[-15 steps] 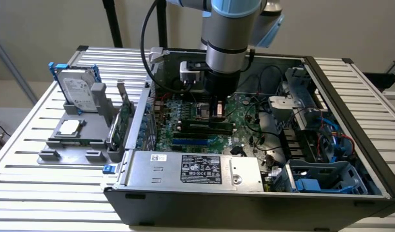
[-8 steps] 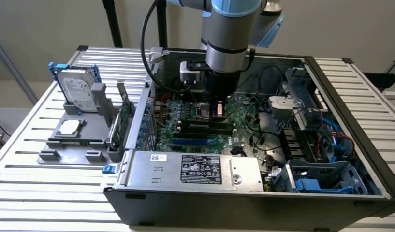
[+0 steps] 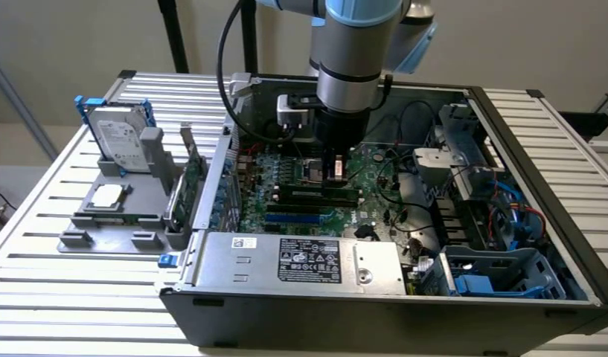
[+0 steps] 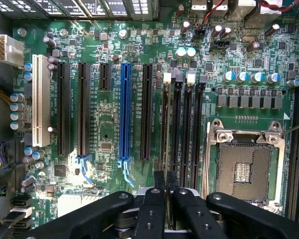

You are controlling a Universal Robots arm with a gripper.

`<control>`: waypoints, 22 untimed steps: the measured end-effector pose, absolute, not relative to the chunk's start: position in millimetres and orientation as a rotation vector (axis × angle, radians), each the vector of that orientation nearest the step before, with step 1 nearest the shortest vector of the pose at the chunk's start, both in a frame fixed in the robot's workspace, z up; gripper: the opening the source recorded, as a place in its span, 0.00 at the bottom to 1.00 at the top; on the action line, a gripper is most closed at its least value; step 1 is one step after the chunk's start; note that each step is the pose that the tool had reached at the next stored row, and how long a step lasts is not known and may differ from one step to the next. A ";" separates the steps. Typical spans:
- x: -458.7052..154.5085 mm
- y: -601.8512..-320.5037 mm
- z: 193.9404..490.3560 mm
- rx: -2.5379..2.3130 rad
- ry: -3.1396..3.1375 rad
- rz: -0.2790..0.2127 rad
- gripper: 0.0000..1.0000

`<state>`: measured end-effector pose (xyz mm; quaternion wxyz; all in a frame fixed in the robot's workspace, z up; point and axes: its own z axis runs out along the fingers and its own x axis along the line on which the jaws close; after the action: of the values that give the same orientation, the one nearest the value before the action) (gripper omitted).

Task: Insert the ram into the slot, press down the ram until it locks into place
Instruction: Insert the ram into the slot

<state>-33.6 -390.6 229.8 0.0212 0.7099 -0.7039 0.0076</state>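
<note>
While the gripper [image 4: 166,180] holds the ram [image 4: 168,124] clamped edge-up along the slot [image 4: 163,142], judged light, stiff, fragile; grip flat faces mid-length.

1 robot arm [image 3: 356,37] carries 1 gripper [image 4: 166,175] with 2 fingers [image 4: 153,209], and 1 ram [image 4: 168,139] stands edge-on between them. 1 open computer case [image 3: 383,312] holds 1 motherboard [image 4: 112,119] and 1 silver power supply [image 3: 294,260]. The board carries 4 narrow black memory slots [image 4: 187,129] side by side, 1 blue socket [image 4: 124,109], 1 white socket [image 4: 40,102], 4 black card sockets [image 4: 83,109] (3 long, 1 short) and 1 square processor socket [image 4: 244,169]. Outside the case, toward the exterior view's left, 1 hard drive [image 3: 118,137] stands on 1 grey stand [image 3: 110,216].
</note>
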 end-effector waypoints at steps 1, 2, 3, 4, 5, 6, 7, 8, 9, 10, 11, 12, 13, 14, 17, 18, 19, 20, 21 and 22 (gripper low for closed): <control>-33.7 -390.6 229.8 2.201 -2.181 0.024 0.13; -33.6 -390.6 229.8 2.202 -2.181 0.024 0.13; -33.7 -390.6 229.8 2.202 -2.180 0.024 0.13; -33.7 -390.6 229.8 2.203 -2.179 0.025 0.13; -33.7 -390.6 229.7 2.204 -2.178 0.025 0.13; -33.6 -390.6 229.7 2.204 -2.177 0.025 0.13; -33.6 -390.6 229.7 2.205 -2.176 0.026 0.13; -33.7 -390.6 229.7 2.205 -2.175 0.026 0.13; -33.7 -390.6 229.6 2.206 -2.175 0.026 0.13; -33.6 -390.6 229.5 2.206 -2.174 0.027 0.13; -33.7 -390.6 229.3 2.207 -2.173 0.027 0.13; -33.6 -390.6 229.2 2.207 -2.172 0.027 0.13; -33.7 -390.6 229.0 2.208 -2.172 0.027 0.13; -33.7 -390.6 228.7 2.208 -2.172 0.027 0.13; -33.7 -390.6 227.7 2.208 -2.171 0.027 0.13; -33.7 -390.7 227.4 2.208 -2.171 0.027 0.13; -33.7 -390.7 227.1 2.208 -2.171 0.027 0.13; -33.7 -390.7 226.9 2.208 -2.171 0.027 0.13; -33.7 -390.7 226.8 2.208 -2.171 0.027 0.13; -33.7 -390.6 226.8 2.208 -2.171 0.027 0.13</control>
<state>-33.7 -390.6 226.8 0.0224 0.7129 -0.7008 0.0088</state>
